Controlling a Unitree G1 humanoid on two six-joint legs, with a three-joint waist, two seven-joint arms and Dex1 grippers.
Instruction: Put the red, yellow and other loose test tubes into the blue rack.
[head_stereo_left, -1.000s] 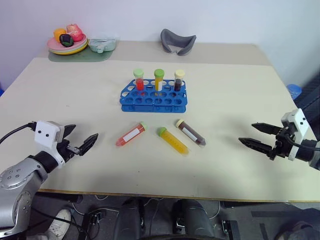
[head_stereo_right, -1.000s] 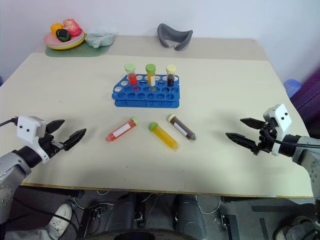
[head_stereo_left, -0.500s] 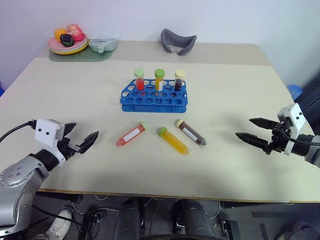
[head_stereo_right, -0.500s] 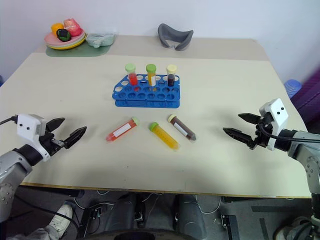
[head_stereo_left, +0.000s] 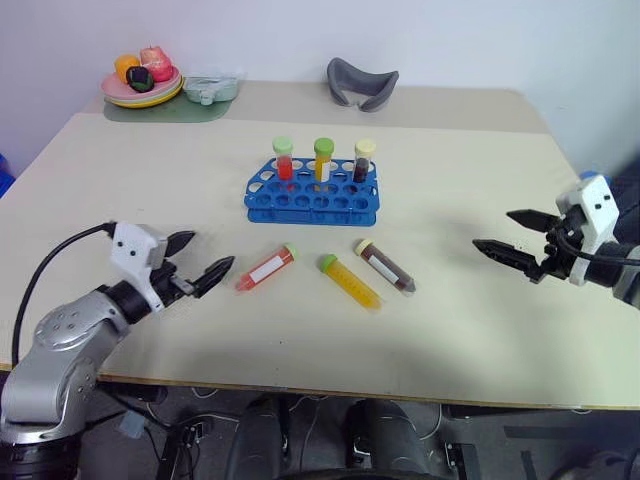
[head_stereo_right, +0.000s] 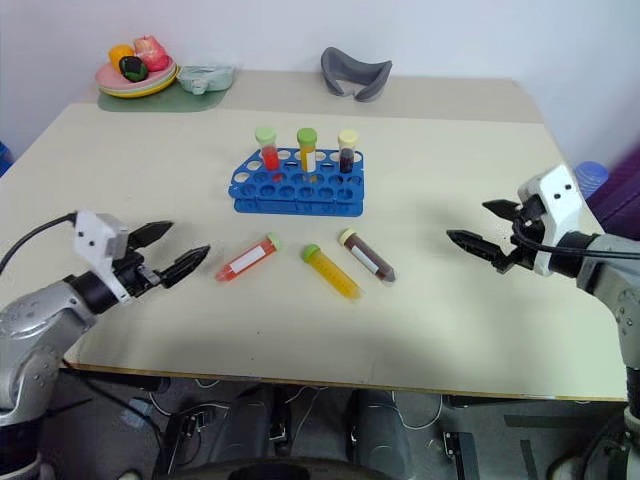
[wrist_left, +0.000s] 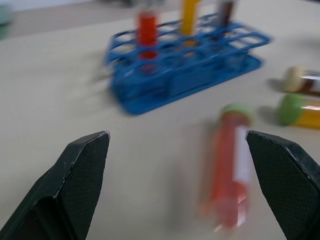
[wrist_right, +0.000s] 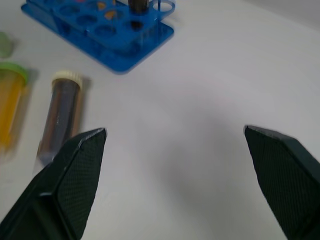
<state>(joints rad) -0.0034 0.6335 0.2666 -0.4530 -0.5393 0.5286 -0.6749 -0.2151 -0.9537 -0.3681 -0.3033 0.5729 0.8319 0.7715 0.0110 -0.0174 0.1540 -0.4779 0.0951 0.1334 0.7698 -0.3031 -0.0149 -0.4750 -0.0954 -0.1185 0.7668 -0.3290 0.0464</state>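
Our left gripper (head_stereo_left: 200, 268) has slid in toward the red-orange, green-capped plastic tube (head_stereo_left: 265, 268), right gripper (head_stereo_left: 505, 245) lifted a bit; both jaws released.

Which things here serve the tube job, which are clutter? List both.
Job: red tube, yellow tube, brown tube, blue rack.
Clutter: fruit plate, grey curved piece, pale green dish.
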